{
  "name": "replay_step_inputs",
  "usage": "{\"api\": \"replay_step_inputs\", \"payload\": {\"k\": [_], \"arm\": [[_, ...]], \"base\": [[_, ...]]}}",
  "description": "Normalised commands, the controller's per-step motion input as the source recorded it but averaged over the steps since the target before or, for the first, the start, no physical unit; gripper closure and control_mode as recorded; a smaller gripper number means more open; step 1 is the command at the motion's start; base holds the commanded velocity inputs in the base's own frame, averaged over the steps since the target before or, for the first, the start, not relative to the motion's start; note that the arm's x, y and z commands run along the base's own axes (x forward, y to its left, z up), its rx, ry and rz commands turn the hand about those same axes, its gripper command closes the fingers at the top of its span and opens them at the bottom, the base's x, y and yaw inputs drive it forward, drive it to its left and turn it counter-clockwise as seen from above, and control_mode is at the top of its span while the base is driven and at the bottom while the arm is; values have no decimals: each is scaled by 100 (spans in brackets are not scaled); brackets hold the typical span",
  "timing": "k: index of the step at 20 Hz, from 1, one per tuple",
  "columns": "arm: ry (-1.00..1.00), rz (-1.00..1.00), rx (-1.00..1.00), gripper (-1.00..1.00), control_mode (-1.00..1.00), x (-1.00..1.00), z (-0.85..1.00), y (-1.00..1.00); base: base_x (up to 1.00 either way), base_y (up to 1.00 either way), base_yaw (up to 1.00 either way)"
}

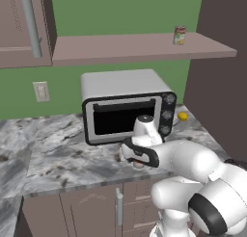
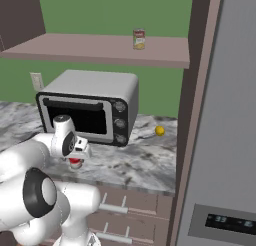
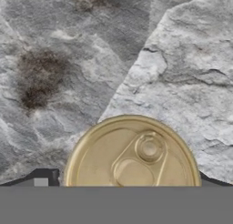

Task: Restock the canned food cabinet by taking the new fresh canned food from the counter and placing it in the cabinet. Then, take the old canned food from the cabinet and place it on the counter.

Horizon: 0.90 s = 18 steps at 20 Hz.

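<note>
The new fresh canned food (image 3: pixel 132 155) stands upright on the counter (image 1: pixel 67 156), its golden pull-tab lid facing the hand camera. From the right base view, its red band (image 2: pixel 75 163) peeks out under the hand. My gripper (image 3: pixel 128 178) points straight down over this can, open, with one dark fingertip (image 3: pixel 45 176) on each side of the lid. In the base views the gripper (image 1: pixel 138 162) (image 2: pixel 75 158) hangs low in front of the oven. The old canned food (image 1: pixel 179 35) (image 2: pixel 139 39), with a mottled label, stands on the cabinet (image 1: pixel 120 48) (image 2: pixel 85 47) shelf board.
A silver toaster oven (image 1: pixel 126 102) (image 2: pixel 92 106) stands right behind the hand. A small yellow fruit (image 1: pixel 182 116) (image 2: pixel 159 131) lies to its right. A tall grey fridge (image 2: pixel 225 130) walls the right side. A door cupboard with a metal handle (image 1: pixel 32 24) hangs at upper left.
</note>
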Motion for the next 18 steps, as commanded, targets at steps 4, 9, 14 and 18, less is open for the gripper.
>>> {"api": "replay_step_inputs", "payload": {"k": [4, 9, 14, 18], "arm": [[0, 0, 0, 100, -100, 12, -4, 4], [0, 0, 0, 100, -100, 0, 0, 0], [-2, -1, 0, 100, -100, -20, 6, -11], [-17, -2, 0, 100, -100, -51, 46, -53]], "base": [[0, 0, 0], [0, 0, 0], [0, 0, 0], [0, 0, 0]]}}
